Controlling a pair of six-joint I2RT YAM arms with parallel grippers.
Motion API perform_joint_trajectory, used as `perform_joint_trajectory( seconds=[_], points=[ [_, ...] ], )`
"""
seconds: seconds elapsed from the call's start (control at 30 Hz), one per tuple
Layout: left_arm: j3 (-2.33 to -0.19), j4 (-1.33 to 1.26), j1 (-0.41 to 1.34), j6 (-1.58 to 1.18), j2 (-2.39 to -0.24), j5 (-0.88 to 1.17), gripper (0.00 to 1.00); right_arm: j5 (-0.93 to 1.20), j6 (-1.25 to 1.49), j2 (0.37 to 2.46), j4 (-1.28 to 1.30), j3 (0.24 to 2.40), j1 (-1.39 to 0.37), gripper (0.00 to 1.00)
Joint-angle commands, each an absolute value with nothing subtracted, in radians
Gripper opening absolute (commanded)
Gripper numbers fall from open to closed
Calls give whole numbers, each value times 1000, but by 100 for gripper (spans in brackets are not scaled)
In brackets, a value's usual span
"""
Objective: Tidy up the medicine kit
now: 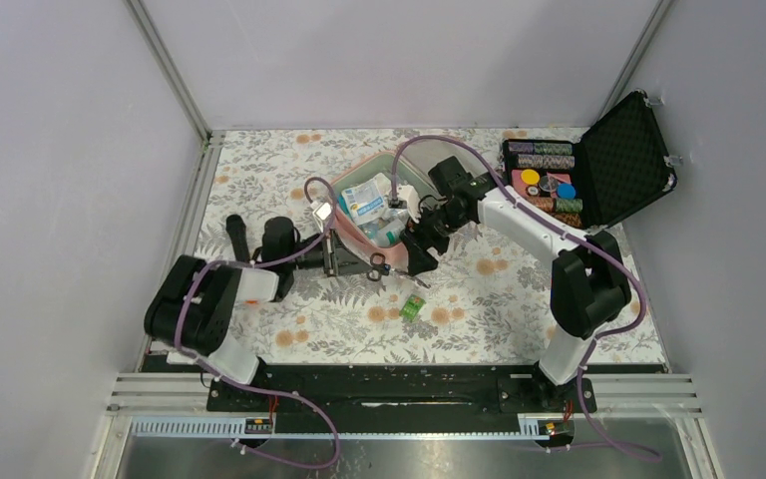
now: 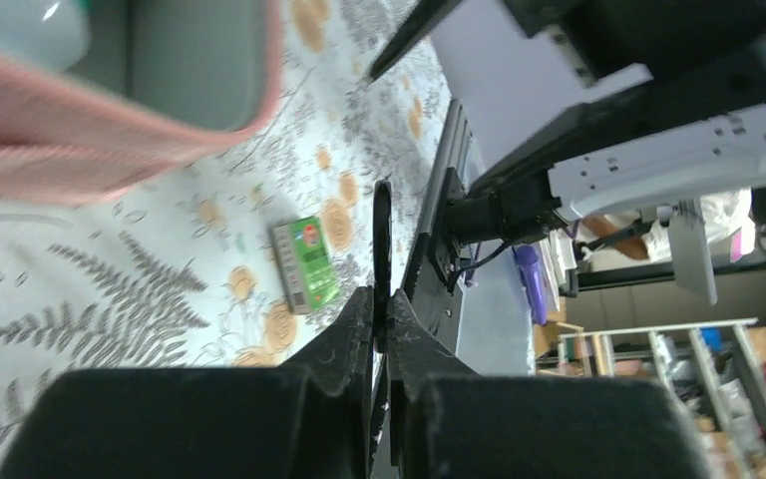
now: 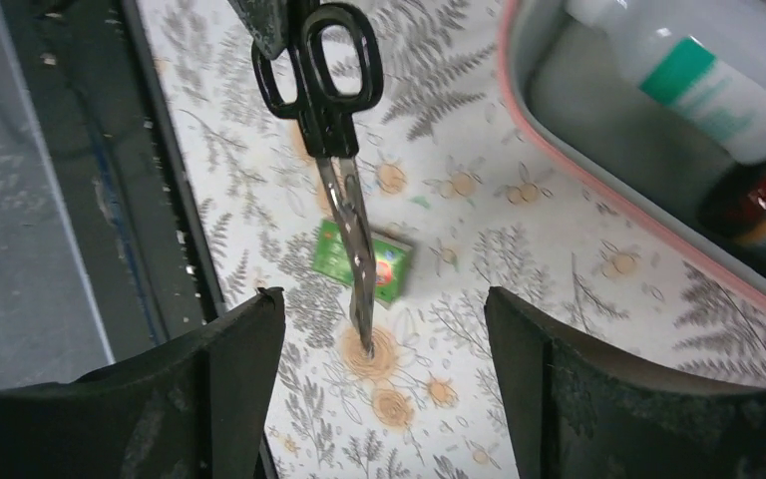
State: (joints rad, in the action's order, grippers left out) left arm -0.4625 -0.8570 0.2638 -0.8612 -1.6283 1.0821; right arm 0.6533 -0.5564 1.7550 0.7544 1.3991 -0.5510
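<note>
Black scissors (image 3: 331, 125) pinched in the left hand (image 2: 380, 299) — seemingly by one loop — could swivel free, missing the medicine kit (image 3: 583, 110); right hand (image 3: 384, 301) spread.

Bright even light, faint soft shadows, medicine kit (image 2: 80, 140) rim blurred close in left wrist view, overhead view sharp

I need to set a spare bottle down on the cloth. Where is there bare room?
Bare cloth lies near right, between the green packet and the right arm, and back left, beside the medicine kit. The middle is crowded: the left gripper holds scissors there before the open right gripper, close to the kit.
</note>
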Motion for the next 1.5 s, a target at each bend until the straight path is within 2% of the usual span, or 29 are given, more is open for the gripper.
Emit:
perform_joint_trajectory(
  seconds=[0.0, 0.1, 0.23, 0.37, 0.5, 0.63, 0.9, 0.93, 1.0, 1.03, 1.1, 1.17, 1.23, 1.37, 1.43, 1.47],
  points=[
    [-493, -772, 264, -652, -1458, 1184, 0, 860, -589, 1763, 762, 1412, -556, 80],
    [-536, -591, 265, -501, -1383, 1188, 0, 941, -601, 1780, 799, 1436, -557, 76],
    [-543, -616, 262, -516, -1367, 1201, 0, 1010, -573, 1807, 805, 1455, -556, 61],
    [-546, -646, 262, -536, -1368, 1198, 0, 1026, -569, 1827, 823, 1466, -557, 56],
    [-553, -668, 262, -550, -1368, 1194, 0, 1056, -563, 1829, 824, 1458, -557, 43],
    [-551, -722, 262, -589, -1375, 1193, 0, 1059, -557, 1834, 823, 1451, -560, 38],
    [-551, -801, 266, -650, -1399, 1204, 0, 1097, -555, 1864, 821, 1479, -564, 0],
    [-554, -808, 270, -660, -1404, 1211, 2, 1106, -555, 1866, 821, 1483, -564, 0],
    [-564, -806, 285, -670, -1421, 1233, 27, 1114, -555, 1870, 821, 1491, -565, 0],
    [-567, -798, 290, -669, -1432, 1241, 35, 1117, -557, 1871, 821, 1495, -564, 0],
    [-574, -792, 307, -669, -1457, 1260, 41, 1120, -558, 1873, 821, 1500, -566, 0],
    [-579, -787, 320, -670, -1489, 1278, 43, 1120, -557, 1876, 822, 1502, -566, 0],
    [-585, -787, 332, -671, -1511, 1290, 39, 1123, -557, 1877, 821, 1502, -566, 0],
    [-585, -829, 344, -688, -1532, 1299, 19, 1120, -553, 1880, 821, 1501, -566, 0],
    [-583, -888, 346, -726, -1539, 1304, 5, 1114, -548, 1885, 821, 1502, -566, 0],
    [-580, -946, 345, -761, -1544, 1305, 0, 1107, -531, 1888, 816, 1503, -565, 6]
  ],
)
